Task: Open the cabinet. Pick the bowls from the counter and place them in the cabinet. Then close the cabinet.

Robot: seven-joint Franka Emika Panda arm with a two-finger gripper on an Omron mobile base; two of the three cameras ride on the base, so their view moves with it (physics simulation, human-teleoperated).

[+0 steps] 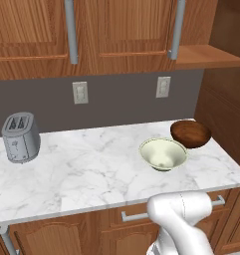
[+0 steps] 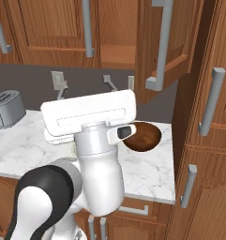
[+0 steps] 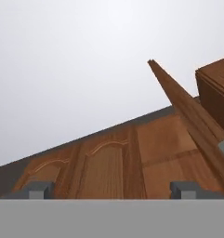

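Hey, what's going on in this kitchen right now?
A white robot arm is working at the open cabinet. The cabinet's right door is swung open, the left door shut. The gripper is open, holding nothing and pointing up at the cabinet. Both bowls sit on the counter: the cream bowl and the dark brown bowl, side by side.
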